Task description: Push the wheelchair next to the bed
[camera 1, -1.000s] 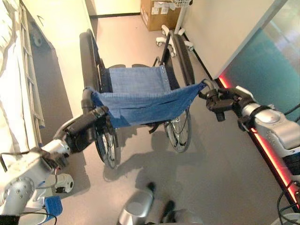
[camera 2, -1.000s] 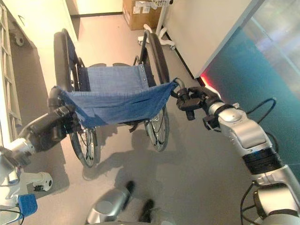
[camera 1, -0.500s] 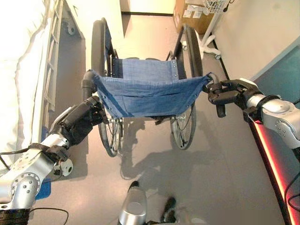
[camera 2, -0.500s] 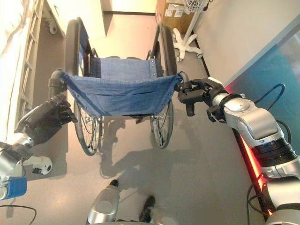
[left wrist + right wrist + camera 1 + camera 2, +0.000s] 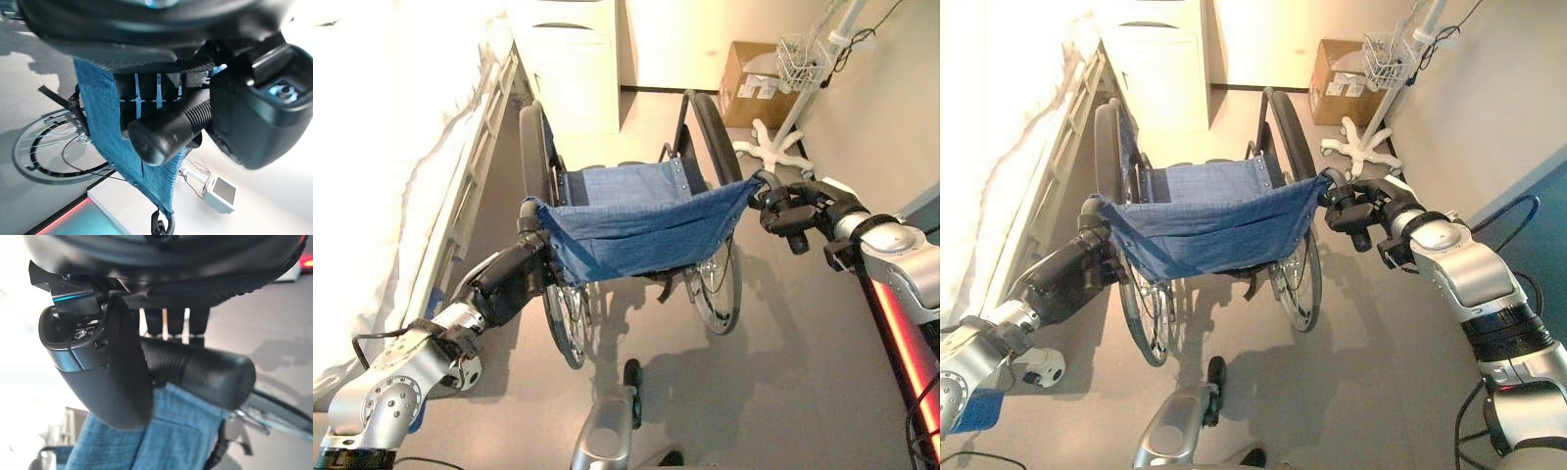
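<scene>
Both hands are wrapped round the push grips: left hand (image 5: 514,279) and right hand (image 5: 793,208) steer the wheelchair (image 5: 631,211), which sits just beside the bed (image 5: 382,157), apparently angled slightly off parallel.
</scene>
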`<state>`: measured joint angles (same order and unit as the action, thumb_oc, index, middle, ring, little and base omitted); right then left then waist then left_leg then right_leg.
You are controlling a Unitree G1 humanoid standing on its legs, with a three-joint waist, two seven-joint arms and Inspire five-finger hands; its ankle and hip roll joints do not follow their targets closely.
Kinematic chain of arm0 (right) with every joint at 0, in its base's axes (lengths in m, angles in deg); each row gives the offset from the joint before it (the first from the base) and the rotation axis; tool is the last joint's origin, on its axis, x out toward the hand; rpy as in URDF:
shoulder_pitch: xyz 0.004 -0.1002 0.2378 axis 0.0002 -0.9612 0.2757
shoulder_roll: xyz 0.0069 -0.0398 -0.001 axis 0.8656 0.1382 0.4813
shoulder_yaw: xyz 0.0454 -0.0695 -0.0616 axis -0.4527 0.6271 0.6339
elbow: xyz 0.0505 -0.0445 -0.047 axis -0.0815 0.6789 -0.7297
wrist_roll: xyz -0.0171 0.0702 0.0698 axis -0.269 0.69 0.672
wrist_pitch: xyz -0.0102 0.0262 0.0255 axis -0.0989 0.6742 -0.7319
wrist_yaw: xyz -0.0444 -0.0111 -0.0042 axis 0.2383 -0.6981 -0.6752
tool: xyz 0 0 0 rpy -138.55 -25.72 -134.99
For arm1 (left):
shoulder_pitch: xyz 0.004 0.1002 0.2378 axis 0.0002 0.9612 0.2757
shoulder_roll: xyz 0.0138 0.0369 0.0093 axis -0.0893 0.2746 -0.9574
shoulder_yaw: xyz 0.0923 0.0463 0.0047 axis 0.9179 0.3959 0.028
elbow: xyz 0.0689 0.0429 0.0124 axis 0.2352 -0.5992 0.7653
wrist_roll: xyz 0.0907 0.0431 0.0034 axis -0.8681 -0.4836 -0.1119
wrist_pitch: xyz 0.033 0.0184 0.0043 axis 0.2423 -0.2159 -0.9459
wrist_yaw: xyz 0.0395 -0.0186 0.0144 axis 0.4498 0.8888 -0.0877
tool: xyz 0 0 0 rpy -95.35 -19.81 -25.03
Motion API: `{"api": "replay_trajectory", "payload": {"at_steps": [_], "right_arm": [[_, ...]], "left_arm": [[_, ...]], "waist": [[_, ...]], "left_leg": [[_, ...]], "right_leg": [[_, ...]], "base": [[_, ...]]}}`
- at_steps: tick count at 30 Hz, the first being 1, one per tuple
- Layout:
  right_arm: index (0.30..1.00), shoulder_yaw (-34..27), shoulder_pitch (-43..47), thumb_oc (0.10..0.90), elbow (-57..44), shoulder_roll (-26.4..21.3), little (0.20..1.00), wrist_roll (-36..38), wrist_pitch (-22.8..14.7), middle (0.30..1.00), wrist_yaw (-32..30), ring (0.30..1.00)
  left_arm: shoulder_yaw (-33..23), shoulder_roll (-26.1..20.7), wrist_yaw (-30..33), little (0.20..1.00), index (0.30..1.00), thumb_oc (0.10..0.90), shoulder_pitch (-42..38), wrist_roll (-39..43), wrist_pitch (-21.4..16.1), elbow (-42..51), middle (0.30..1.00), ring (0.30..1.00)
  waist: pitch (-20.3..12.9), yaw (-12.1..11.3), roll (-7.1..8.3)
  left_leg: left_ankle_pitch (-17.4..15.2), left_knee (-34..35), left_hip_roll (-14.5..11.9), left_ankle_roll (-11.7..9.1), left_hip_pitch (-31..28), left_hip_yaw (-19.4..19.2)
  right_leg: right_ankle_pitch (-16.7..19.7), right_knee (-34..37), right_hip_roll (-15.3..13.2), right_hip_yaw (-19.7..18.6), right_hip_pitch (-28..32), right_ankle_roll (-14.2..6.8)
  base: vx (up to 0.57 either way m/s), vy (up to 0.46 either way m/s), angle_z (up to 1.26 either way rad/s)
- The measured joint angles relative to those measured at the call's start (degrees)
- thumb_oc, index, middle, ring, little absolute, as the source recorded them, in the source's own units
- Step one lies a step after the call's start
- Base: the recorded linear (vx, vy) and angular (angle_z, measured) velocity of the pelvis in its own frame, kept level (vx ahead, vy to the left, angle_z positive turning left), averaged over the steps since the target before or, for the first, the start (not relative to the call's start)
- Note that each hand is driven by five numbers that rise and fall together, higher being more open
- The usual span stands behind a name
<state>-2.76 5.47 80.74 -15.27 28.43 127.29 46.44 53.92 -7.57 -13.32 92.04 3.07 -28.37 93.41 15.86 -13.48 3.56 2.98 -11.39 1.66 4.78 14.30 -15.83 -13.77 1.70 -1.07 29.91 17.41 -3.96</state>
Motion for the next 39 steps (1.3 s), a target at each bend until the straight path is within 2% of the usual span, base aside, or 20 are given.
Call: {"api": "replay_trajectory", "payload": {"at_steps": [3,5,9,10,11,12,13,14,15,16,17,18,20,23,24,25,26,33,37,39], "right_arm": [[0.300,-0.62,0.05,0.400,-0.01,0.00,0.300,-0.58,-0.12,0.300,-0.06,0.300],[0.300,-0.40,-0.32,0.400,0.00,-0.30,0.300,-0.72,-0.11,0.300,0.03,0.300],[0.300,-0.40,-1.04,0.400,-0.06,-0.14,0.300,0.48,-0.38,0.300,0.04,0.300],[0.300,-0.56,-1.18,0.400,-0.07,0.47,0.300,0.41,-0.81,0.300,0.04,0.300],[0.300,-1.20,-1.57,0.400,-0.47,0.92,0.300,0.40,-1.43,0.300,0.04,0.300],[0.300,-1.87,-1.86,0.400,-0.88,0.91,0.300,0.44,-1.88,0.300,0.06,0.300],[0.300,-3.23,-1.90,0.400,-2.53,0.47,0.300,0.44,-2.11,0.300,0.43,0.300],[0.300,-4.53,-1.85,0.400,-4.35,-0.67,0.300,0.47,-2.41,0.300,0.88,0.300],[0.300,-4.96,-1.80,0.400,-4.75,-0.72,0.300,0.55,-2.61,0.300,1.26,0.300],[0.300,-4.93,-1.69,0.400,-5.04,-1.03,0.300,0.73,-2.67,0.300,1.91,0.300],[0.300,-4.73,-1.90,0.400,-4.99,-1.50,0.300,0.83,-2.65,0.300,2.50,0.300],[0.300,-4.46,-2.14,0.400,-4.81,-1.56,0.300,1.05,-2.63,0.300,2.59,0.300],[0.300,-4.49,-2.21,0.400,-4.42,-1.68,0.300,2.00,-2.43,0.300,2.18,0.300],[0.300,-4.58,-2.19,0.400,-4.31,-2.22,0.300,2.37,-0.36,0.300,1.44,0.300],[0.300,-4.48,-2.14,0.400,-4.34,-2.74,0.300,2.67,-0.03,0.300,1.73,0.300],[0.300,-4.47,-2.16,0.400,-4.38,-3.06,0.300,3.23,0.71,0.300,2.37,0.300],[0.300,-4.36,-2.22,0.400,-4.12,-3.35,0.300,4.25,1.21,0.300,2.55,0.300],[0.300,-2.51,-1.44,0.400,-4.51,-3.29,0.300,4.95,1.48,0.300,3.41,0.300],[0.300,-2.46,-2.44,0.400,-6.65,-3.14,0.300,4.31,1.90,0.300,3.78,0.300],[0.300,-2.45,-2.76,0.400,-6.66,-3.64,0.300,4.20,2.94,0.300,3.74,0.300]], "left_arm": [[0.42,0.06,1.29,0.300,0.300,0.400,-2.39,-0.02,0.89,-0.39,0.300,0.300],[0.91,-0.21,1.12,0.300,0.300,0.400,-4.82,-0.03,1.91,-2.32,0.300,0.300],[1.12,-0.86,1.17,0.300,0.300,0.400,-7.24,-0.13,3.51,-4.97,0.300,0.300],[1.12,-1.31,1.44,0.300,0.300,0.400,-7.21,-0.13,3.69,-5.01,0.300,0.300],[1.12,-1.61,1.93,0.300,0.300,0.400,-7.18,-0.10,3.83,-4.96,0.300,0.300],[1.12,-1.61,2.14,0.300,0.300,0.400,-7.17,-0.04,3.88,-5.03,0.300,0.300],[1.05,-1.62,2.66,0.300,0.300,0.400,-7.18,0.41,3.88,-5.05,0.300,0.300],[0.68,-1.63,3.07,0.300,0.300,0.400,-7.24,1.11,3.87,-5.06,0.300,0.300],[0.45,-1.96,3.19,0.300,0.300,0.400,-7.24,1.16,3.86,-5.20,0.300,0.300],[0.54,-3.01,3.84,0.300,0.300,0.400,-7.35,1.19,3.86,-5.39,0.300,0.300],[0.72,-3.86,4.38,0.300,0.300,0.400,-7.41,1.16,3.83,-5.45,0.300,0.300],[1.39,-3.13,4.88,0.300,0.300,0.400,-7.34,1.32,3.18,-5.41,0.300,0.300],[1.49,-3.26,4.71,0.300,0.300,0.400,-7.41,2.84,2.49,-5.02,0.300,0.300],[2.13,-2.86,3.75,0.300,0.300,0.400,-7.31,2.81,2.49,-4.51,0.300,0.300],[2.18,-2.82,3.68,0.300,0.300,0.400,-7.28,2.80,2.48,-4.47,0.300,0.300],[2.15,-3.50,3.57,0.300,0.300,0.400,-7.30,2.78,2.47,-4.38,0.300,0.300],[2.17,-2.61,4.19,0.300,0.300,0.400,-7.32,2.55,2.42,-4.24,0.300,0.300],[1.91,-0.89,6.85,0.300,0.300,0.400,-5.45,0.80,0.74,-4.09,0.300,0.300],[-0.02,-0.89,6.59,0.300,0.300,0.400,-0.64,0.92,0.74,-1.01,0.300,0.300],[0.07,-0.70,5.85,0.300,0.300,0.400,0.90,0.92,0.78,0.07,0.300,0.300]], "waist": [[-0.09,1.75,0.07],[-0.06,2.65,0.11],[-0.02,3.25,0.91],[0.07,3.03,0.77],[0.76,2.99,-0.37],[1.43,2.99,-1.52],[3.00,2.54,-4.39],[3.93,2.31,-6.37],[4.11,2.52,-6.50],[4.01,3.66,-5.06],[3.92,4.85,-3.58],[3.75,5.74,-4.22],[3.74,6.22,-3.75],[4.10,6.40,-4.93],[4.09,6.44,-4.91],[3.79,6.39,-3.17],[3.74,7.31,-2.67],[3.78,5.64,-0.56],[3.67,6.12,-0.43],[3.36,5.72,-0.89]], "left_leg": [[-0.85,-0.05,1.62,1.60,-1.09,1.76],[-0.64,2.01,1.83,2.49,-3.62,4.32],[-2.14,3.46,2.53,2.95,-7.44,7.96],[-1.85,6.65,2.55,2.27,-9.75,11.40],[-1.21,9.02,1.76,1.38,-12.06,15.51],[-0.82,9.55,0.72,0.78,-12.99,16.79],[-0.82,10.16,-1.23,0.72,-14.11,19.81],[-0.74,10.01,-2.45,0.54,-13.89,21.68],[-0.69,8.93,-2.03,0.40,-13.13,21.31],[-1.03,7.46,-0.36,-0.33,-12.48,20.40],[-3.04,6.73,0.64,-3.42,-12.53,20.43],[-5.50,5.39,-0.75,-5.39,-12.57,19.97],[-6.85,2.95,-2.62,-4.88,-11.95,18.82],[-6.72,6.03,-4.75,-5.10,-15.43,25.02],[-7.15,5.99,-5.01,-5.72,-15.80,25.67],[-7.78,5.53,-4.02,-6.63,-15.83,26.75],[-8.18,4.68,-4.09,-7.65,-15.53,27.09],[-7.08,-18.98,-4.89,-12.04,-4.24,19.53],[-6.76,-4.76,-6.20,-12.20,-4.55,13.32],[-1.40,-1.81,-6.08,-10.08,-3.47,14.43]], "right_leg": [[-0.78,-7.34,-1.39,0.13,-0.90,-0.61],[-1.01,-19.87,-2.58,-1.68,-3.93,-1.30],[3.80,-38.02,-4.18,-10.38,-9.76,-9.10],[2.07,-40.44,-3.79,-13.16,-12.04,-6.66],[-1.38,-39.17,-2.33,-14.61,-13.55,-1.18],[-2.84,-37.35,-1.47,-15.33,-14.29,1.18],[-4.40,-33.75,-0.84,-16.37,-17.95,3.77],[-4.30,-28.59,-1.54,-17.66,-21.43,3.67],[-2.95,-23.10,-2.36,-18.16,-22.18,2.15],[2.53,-9.28,-5.13,-19.88,-20.51,-0.58],[13.12,-3.52,-7.25,-19.04,-17.49,-2.62],[12.10,-4.43,-6.07,-16.34,-15.86,-1.96],[9.60,-7.91,-5.00,-15.83,-16.17,-1.30],[4.27,-21.49,-3.80,-18.38,-23.20,-0.26],[4.44,-18.48,-3.23,-18.98,-22.93,-0.49],[7.55,-9.15,-3.58,-20.10,-21.00,-1.02],[11.87,-6.89,-3.76,-18.95,-18.19,-0.46],[9.74,-2.27,-1.80,-14.28,-11.71,3.55],[9.74,1.43,-0.97,-12.39,-7.84,3.54],[9.51,1.84,-0.64,-11.97,-6.71,3.06]], "base": [[0.34,0.120,0.67],[0.31,0.069,0.80],[0.24,-0.012,0.47],[0.29,-0.075,0.08],[0.25,-0.085,0.05],[0.22,-0.106,0.02],[0.25,-0.125,0.04],[0.22,-0.108,0.17],[0.26,-0.123,0.65],[0.30,-0.173,1.12],[0.41,-0.269,1.35],[0.31,-0.243,1.10],[0.40,-0.298,0.66],[0.34,-0.195,0.39],[0.43,-0.197,0.61],[0.39,-0.175,0.87],[0.33,-0.162,0.98],[0.21,-0.114,0.31],[0.21,0.114,-0.09],[0.13,0.133,-0.30]]}}
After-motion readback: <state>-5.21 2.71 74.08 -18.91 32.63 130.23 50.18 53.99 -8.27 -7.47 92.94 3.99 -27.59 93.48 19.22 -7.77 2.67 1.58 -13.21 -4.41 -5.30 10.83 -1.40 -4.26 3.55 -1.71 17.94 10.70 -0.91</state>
